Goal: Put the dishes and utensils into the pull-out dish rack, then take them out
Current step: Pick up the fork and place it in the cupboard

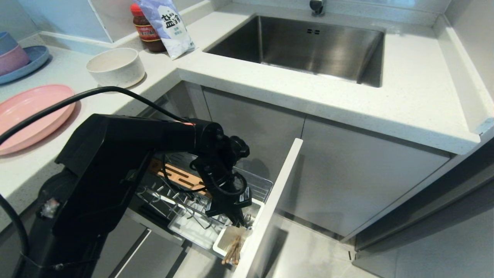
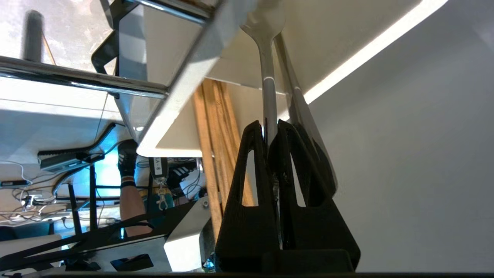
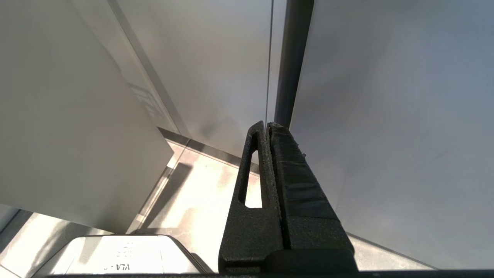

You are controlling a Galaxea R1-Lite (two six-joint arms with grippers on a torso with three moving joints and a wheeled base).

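Observation:
The pull-out dish rack point(image 1: 255, 184) stands drawn out below the counter, its pale panel front point(image 1: 272, 200) facing right. My left gripper point(image 1: 239, 221) points down over the white cutlery holder point(image 1: 218, 241) at the rack's front corner. In the left wrist view this gripper point(image 2: 270, 125) is shut on the handle of the silver fork point(image 2: 268, 77), whose head reaches toward the holder point(image 2: 181, 116). The wooden chopsticks point(image 1: 232, 251) point(image 2: 212, 135) stand in that holder. On the counter sit the pink plate point(image 1: 31, 116) and the cream bowl point(image 1: 115, 66). My right gripper point(image 3: 267, 125) hangs shut and empty beside a cabinet.
A steel sink point(image 1: 308, 46) is set in the counter behind. A sauce jar point(image 1: 146, 29) and a white bag point(image 1: 170, 23) stand at the back. A blue plate with stacked bowls point(image 1: 17, 58) sits far left. Grey cabinet doors point(image 1: 347, 181) flank the rack.

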